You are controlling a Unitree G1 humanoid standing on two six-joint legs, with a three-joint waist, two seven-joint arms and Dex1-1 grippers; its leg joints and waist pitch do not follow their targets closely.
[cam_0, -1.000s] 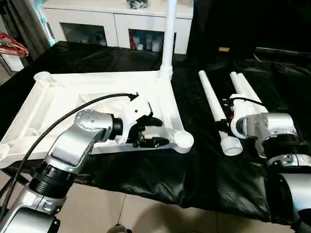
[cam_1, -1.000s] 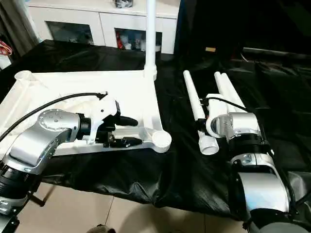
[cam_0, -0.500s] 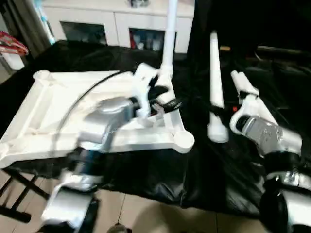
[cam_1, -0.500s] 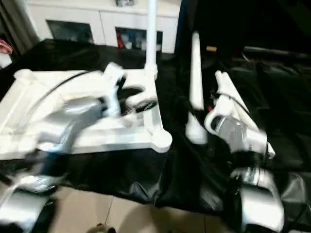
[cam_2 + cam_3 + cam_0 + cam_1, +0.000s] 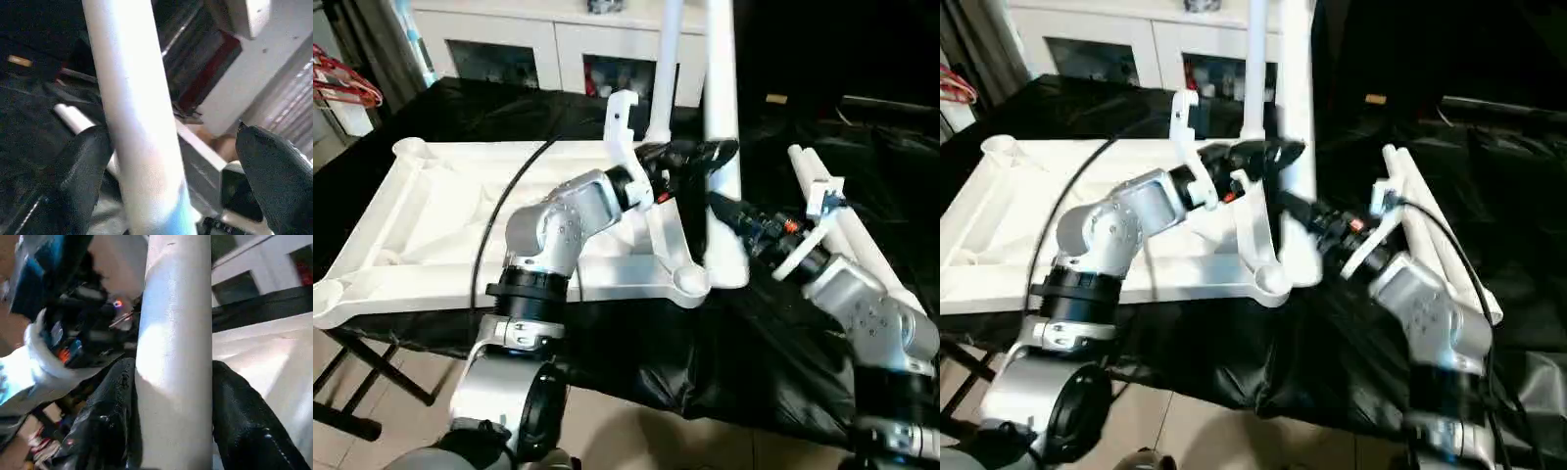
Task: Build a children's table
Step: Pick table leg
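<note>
Upright now in the right gripper (image 5: 171, 421): a white tapered leg (image 5: 720, 117), clamped between both black fingers (image 5: 110, 416), pressed to the tube on either side, wide foot end low, just beside the near right corner socket (image 5: 690, 282) of the tabletop (image 5: 440, 215). Spread wide around the same leg, higher up than the right gripper: the left gripper (image 5: 171, 166), one finger (image 5: 80, 171) against the tube, the other well clear of it. Lying underside up on the black-covered work table (image 5: 636, 352), ribs and round sockets showing: the tabletop. Already standing in the far right socket of the tabletop: another leg (image 5: 664, 69). Lying on the black cloth to the right of the tabletop, side by side behind the right arm: further loose legs (image 5: 837, 211).
</note>
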